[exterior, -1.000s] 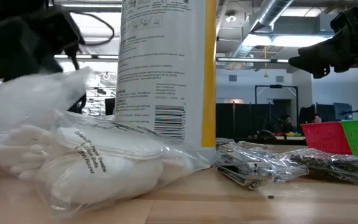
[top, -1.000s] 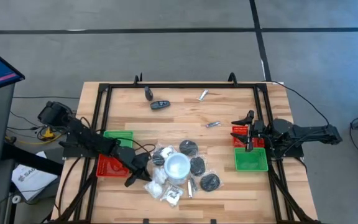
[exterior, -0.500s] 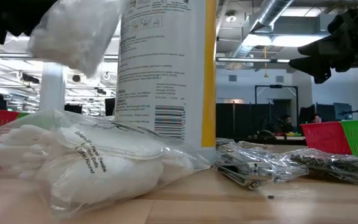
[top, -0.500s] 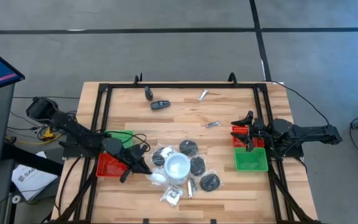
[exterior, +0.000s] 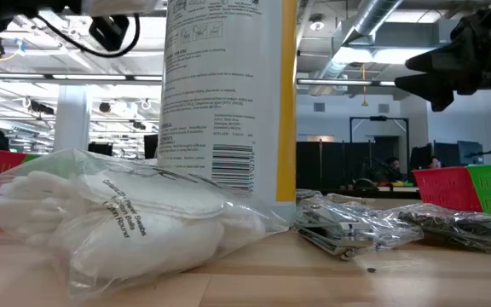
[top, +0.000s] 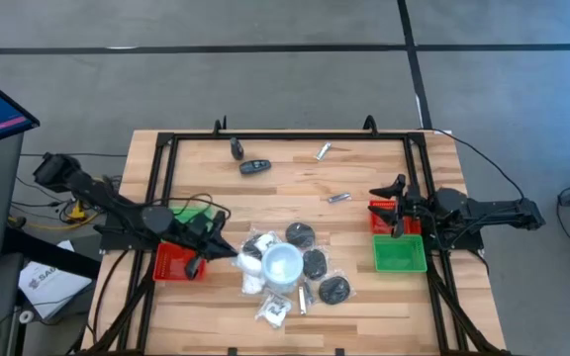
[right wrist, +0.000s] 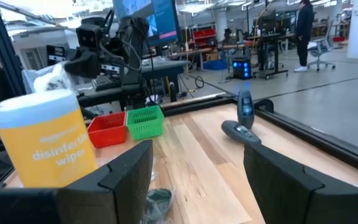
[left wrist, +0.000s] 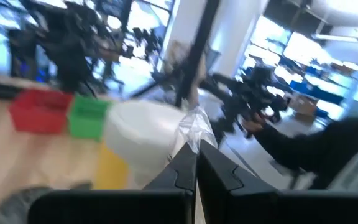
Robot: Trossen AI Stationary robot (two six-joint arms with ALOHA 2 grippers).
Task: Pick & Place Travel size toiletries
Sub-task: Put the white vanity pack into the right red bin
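Note:
My left gripper [top: 228, 256] hangs above the table beside the white wipes canister [top: 283, 265], shut on a white piece in a clear wrapper [top: 247, 264]. The right wrist view shows that gripper [right wrist: 86, 57] with the packet [right wrist: 52, 78] under it. Loose toiletries lie around the canister: black discs [top: 315, 263], another white packet [top: 270, 311], silvery sticks [top: 338, 197] and dark oblong pieces [top: 255, 166]. A white packet [exterior: 109, 213] lies in front of the canister [exterior: 228, 94]. My right gripper [top: 396, 208] is open above the right red tray [top: 381, 220]. My left gripper pinches the packet's clear wrapper [left wrist: 194, 124] between its two fingers, which point toward the table's right and are about level. The packet [right wrist: 52, 78] is lifted clear of the table and hangs below the fingers. How many layers are caught, I cannot tell.
A green tray [top: 191, 215] and a red tray [top: 171, 263] sit under the left arm; a red and a green tray [top: 399, 253] sit at the right. A black frame [top: 285, 135] rims the table. Bare wood lies toward the far edge [top: 285, 193].
My left gripper has risen and moved a little toward the table's far edge, still shut on the white packet. The packet has gone up from beside the pile and left the top of the low view. The right arm has kept still.

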